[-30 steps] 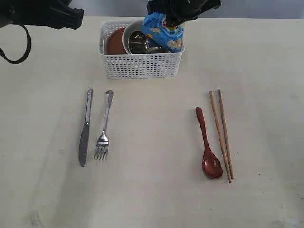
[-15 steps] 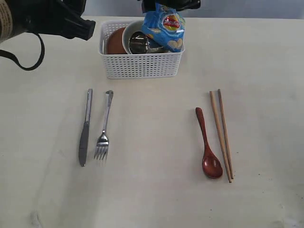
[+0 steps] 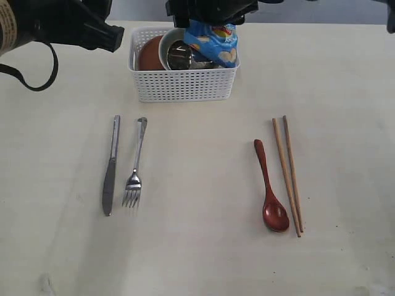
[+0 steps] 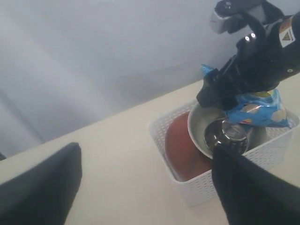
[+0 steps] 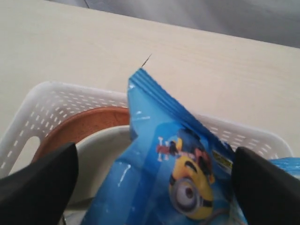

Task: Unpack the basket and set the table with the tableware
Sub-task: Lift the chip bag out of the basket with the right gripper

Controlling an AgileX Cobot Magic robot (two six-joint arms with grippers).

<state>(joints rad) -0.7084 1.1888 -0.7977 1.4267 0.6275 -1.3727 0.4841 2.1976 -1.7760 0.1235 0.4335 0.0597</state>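
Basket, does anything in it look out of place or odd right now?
Yes: a blue snack bag stands tilted at the right end of the basket in the exterior view, poking above the rim and lying over the steel cup and cream bowl. It is the only item there that is not tableware.

Nothing legible: no word, brand name or number can be read in any view. The blue snack bag [image 5: 140, 197] carries the only printing of note, a yellow cartoon figure [image 5: 192, 185] with one goggled eye. Above it sits a small red-and-white mark [image 5: 164, 146], and near the bag's edge a thin yellow strip [image 5: 221, 161] of dark print. Both are too blurred to make out. A tan sticker [image 3: 6, 23] on my left arm [image 3: 62, 24] shows dark marks in the exterior view, too small to read. An orange-and-white sticker [image 4: 287, 33] on my right arm [image 4: 258, 65], seen from my left wrist, is equally unreadable.
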